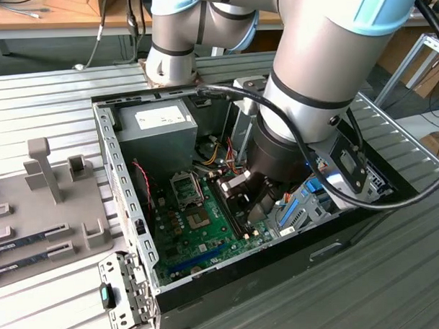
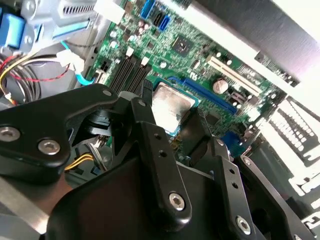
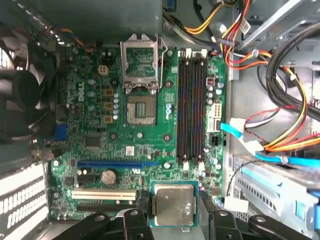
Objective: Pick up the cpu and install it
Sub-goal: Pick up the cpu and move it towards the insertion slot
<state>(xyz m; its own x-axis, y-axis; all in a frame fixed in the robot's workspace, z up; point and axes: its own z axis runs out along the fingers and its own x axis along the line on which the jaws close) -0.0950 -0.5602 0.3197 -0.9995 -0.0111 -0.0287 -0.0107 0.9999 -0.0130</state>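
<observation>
The cpu (image 3: 174, 205), a small square chip with a silver-grey top and a thin green rim, is clamped between the black fingers (image 3: 141, 206) of my gripper (image 3: 175, 206); the second wrist view shows the cpu (image 2: 171, 106) there too. It hangs above the green motherboard (image 3: 100, 100), near the memory slots. The socket (image 3: 141, 109) lies bare, with its metal frame (image 3: 140, 62) flipped up. In the exterior view my gripper (image 1: 244, 198) is down inside the computer case (image 1: 127, 204), to the exterior view's right of the socket (image 1: 198, 221).
A grey power-supply box (image 1: 157, 127) fills the case's far corner. Black memory slots (image 3: 192, 107) run beside the socket. Bundles of coloured cables (image 3: 285, 115) and a black fan (image 3: 20, 95) flank the board. A grey tray (image 1: 47, 192) with memory sticks (image 1: 31, 236) lies at the exterior view's left.
</observation>
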